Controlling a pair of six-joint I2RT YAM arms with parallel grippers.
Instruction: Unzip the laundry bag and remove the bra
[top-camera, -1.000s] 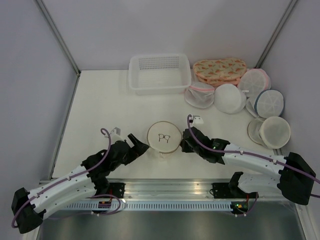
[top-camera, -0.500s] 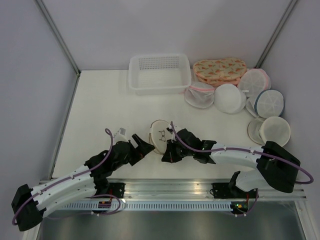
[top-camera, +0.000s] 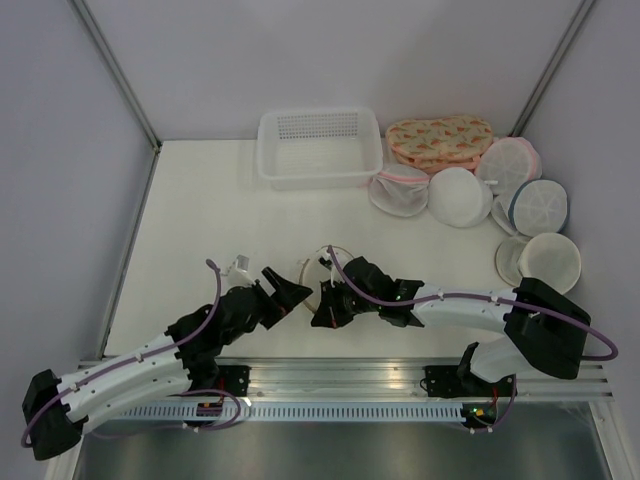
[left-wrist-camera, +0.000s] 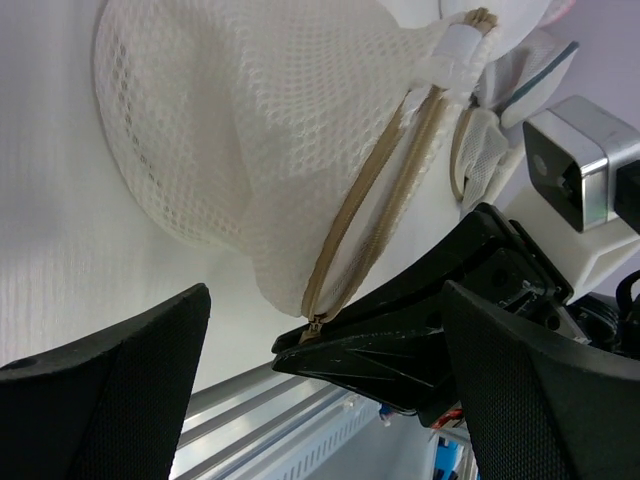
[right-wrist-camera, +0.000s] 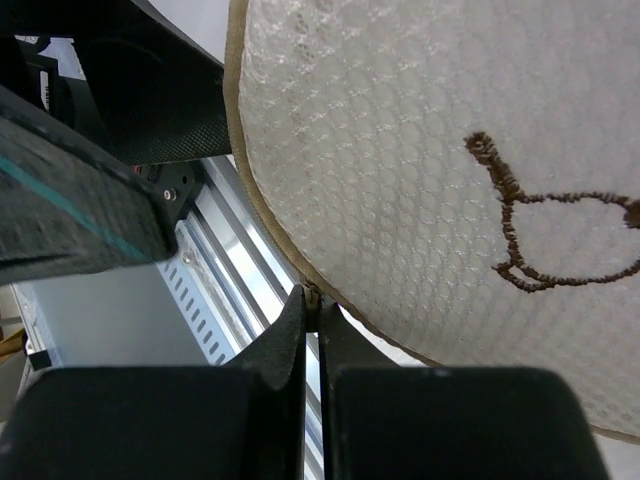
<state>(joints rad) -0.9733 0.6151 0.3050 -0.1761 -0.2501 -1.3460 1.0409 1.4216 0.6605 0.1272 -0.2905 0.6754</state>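
Right wrist view: the right hand (right-wrist-camera: 312, 312) is pinched shut on the zip (left-wrist-camera: 360, 190) at the tan rim of the bag (right-wrist-camera: 420, 150). The bag stands tipped on edge near the worktop's (top-camera: 200, 220) front, between the hands. The left hand (top-camera: 288, 285) gapes wide just beside it.

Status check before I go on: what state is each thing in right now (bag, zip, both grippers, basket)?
Round cream mesh laundry bag with tan rim: tilted up on edge, not lying flat.
Tan zip: closed along the stretch that shows.
Right gripper: shut on the zip pull.
Left gripper: open, facing the bag.
White perforated plastic basket: upright, empty.
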